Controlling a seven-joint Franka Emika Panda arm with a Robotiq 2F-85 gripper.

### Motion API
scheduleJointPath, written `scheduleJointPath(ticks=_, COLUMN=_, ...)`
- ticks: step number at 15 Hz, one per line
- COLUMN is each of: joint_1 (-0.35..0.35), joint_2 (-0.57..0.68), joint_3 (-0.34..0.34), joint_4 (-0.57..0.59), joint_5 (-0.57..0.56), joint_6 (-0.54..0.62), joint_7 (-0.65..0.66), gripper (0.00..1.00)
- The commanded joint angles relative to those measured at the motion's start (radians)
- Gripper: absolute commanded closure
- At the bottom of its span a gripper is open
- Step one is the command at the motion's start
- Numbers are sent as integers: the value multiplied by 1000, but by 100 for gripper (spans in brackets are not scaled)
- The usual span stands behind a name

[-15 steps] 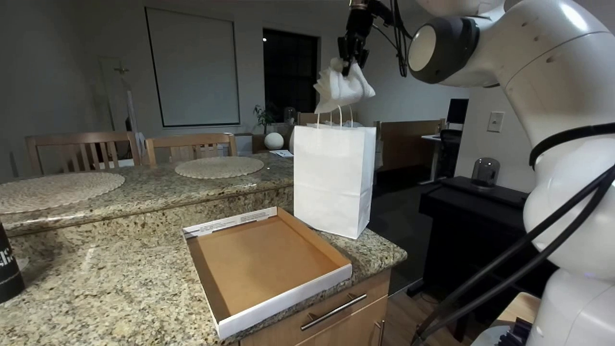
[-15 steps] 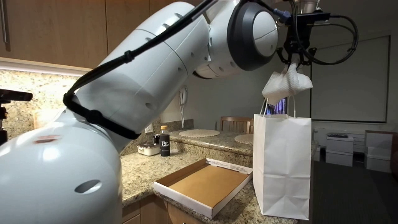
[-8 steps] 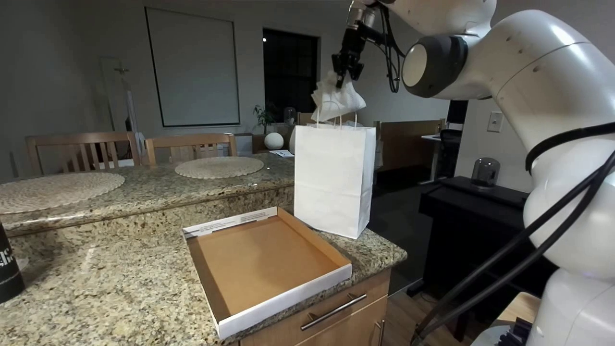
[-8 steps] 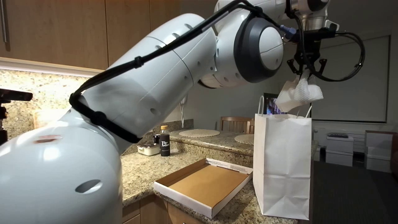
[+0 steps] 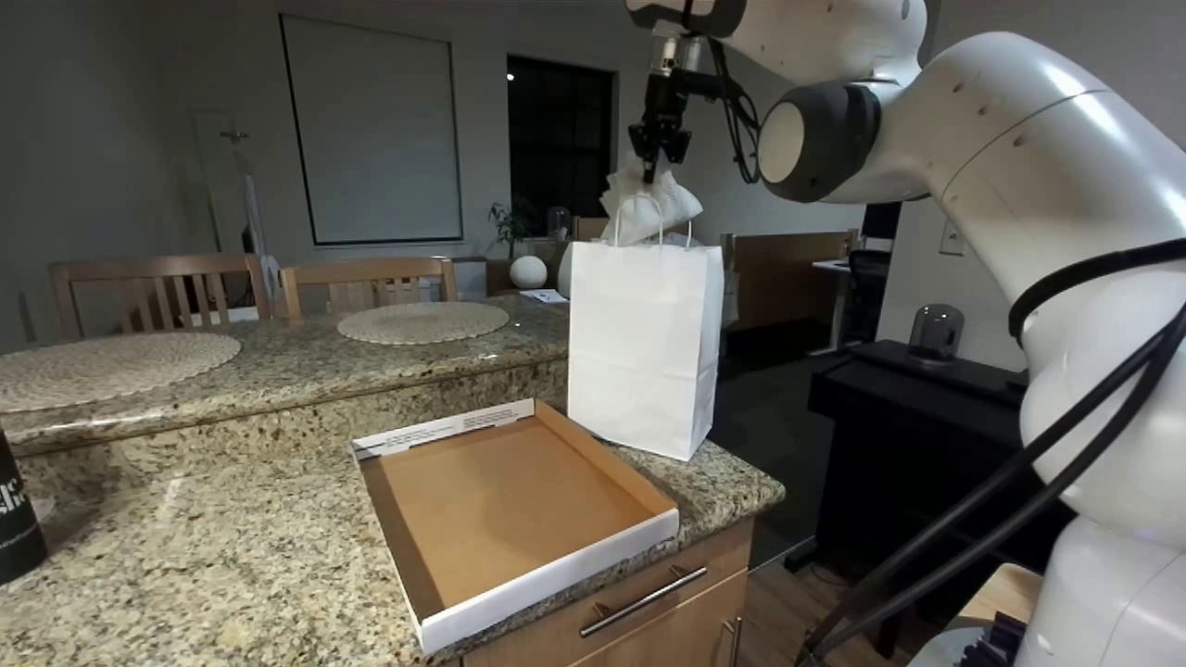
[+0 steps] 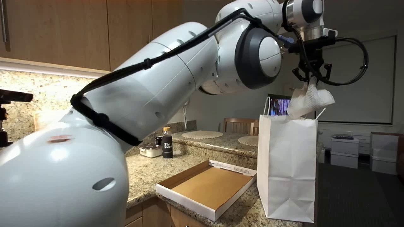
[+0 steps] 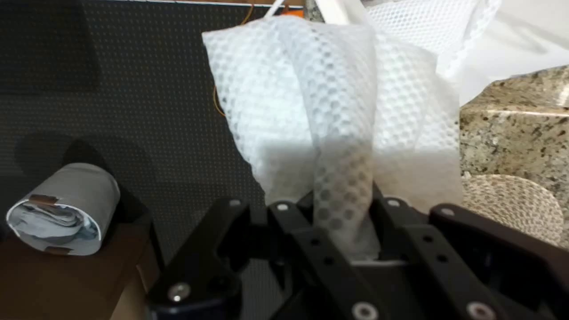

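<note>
The jaws pinch a white, dimpled, paper-like sheet (image 6: 311, 99), its lower end hanging near the rim of a tall white paper bag (image 6: 289, 167), which stands at seven o'clock from them in an exterior view.

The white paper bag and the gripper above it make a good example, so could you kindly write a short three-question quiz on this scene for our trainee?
1. Open question: What is the gripper holding?
2. Multiple choice: How many round mats show in each exterior view? a) two b) four c) six
3. True or false: The paper bag is lying on its side.

Key:
1. A crumpled white sheet, probably paper towel.
2. a) Two.
3. False; it stands upright on the counter.
</note>
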Motion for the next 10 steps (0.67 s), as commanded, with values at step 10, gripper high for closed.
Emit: scheduleJointPath(ticks=10, joint_1=188, joint_2=-15, joint_3=-111, joint_4=-52, joint_5=-268, joint_6=-267, joint_7=-141, gripper=92)
